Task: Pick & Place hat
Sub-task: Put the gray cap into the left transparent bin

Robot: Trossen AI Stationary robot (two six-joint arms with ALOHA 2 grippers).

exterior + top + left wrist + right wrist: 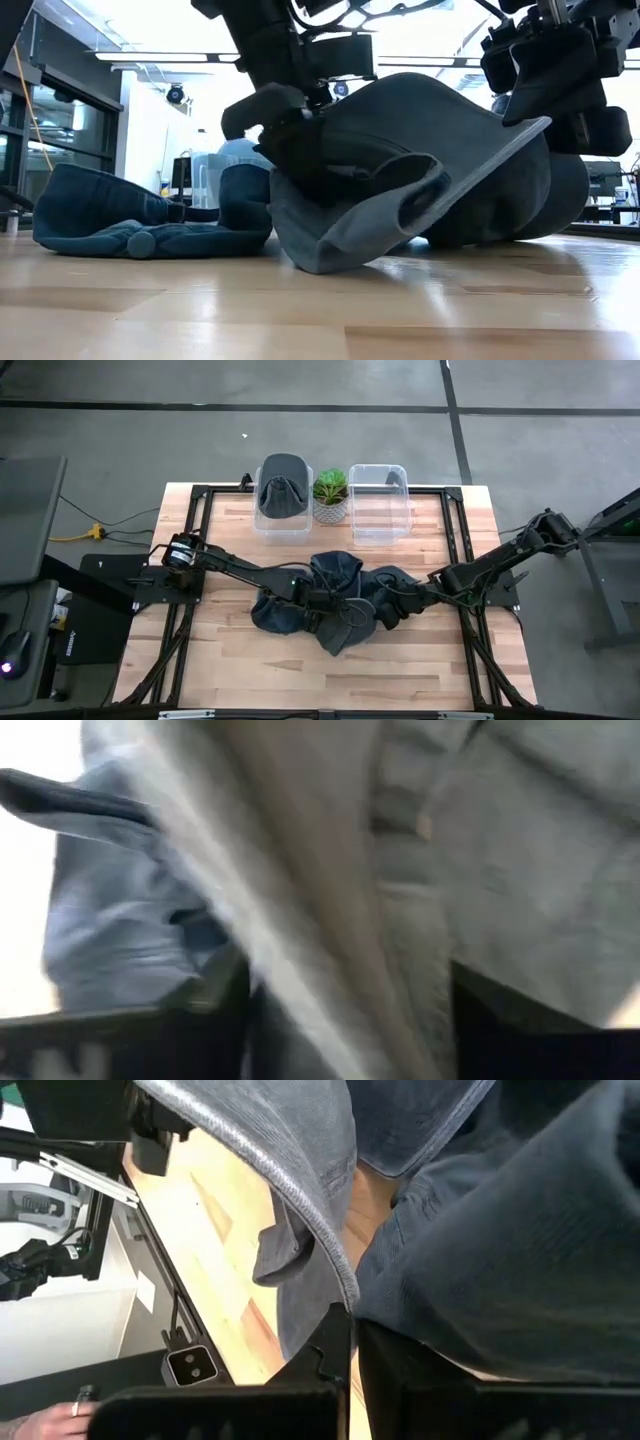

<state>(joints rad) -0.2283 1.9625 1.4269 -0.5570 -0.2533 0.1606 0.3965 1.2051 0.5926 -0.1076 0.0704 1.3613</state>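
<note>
Progress: one grey hat [283, 485] already sits in the left clear bin [262, 520] at upper centre of the high view; the right clear bin [379, 525] beside the potted plant [330, 493] holds nothing visible.
Remaining: a heap of dark blue hats [335, 600] lies mid-table, none yet lifted clear.
Left gripper [322, 603]: buried in the heap at frame centre; whether its fingers grip cloth cannot be told.
Right gripper [392, 607]: pressed together, pinching a hat's brim edge [335, 1270].
Low view only: a hat [420, 170] hangs tilted between both arms, its lower edge touching the table [320, 310]; another hat [130, 215] lies flat at left.
High view only: the plant.
Right wrist view only: a person's hand [40, 1422] at lower left.
</note>
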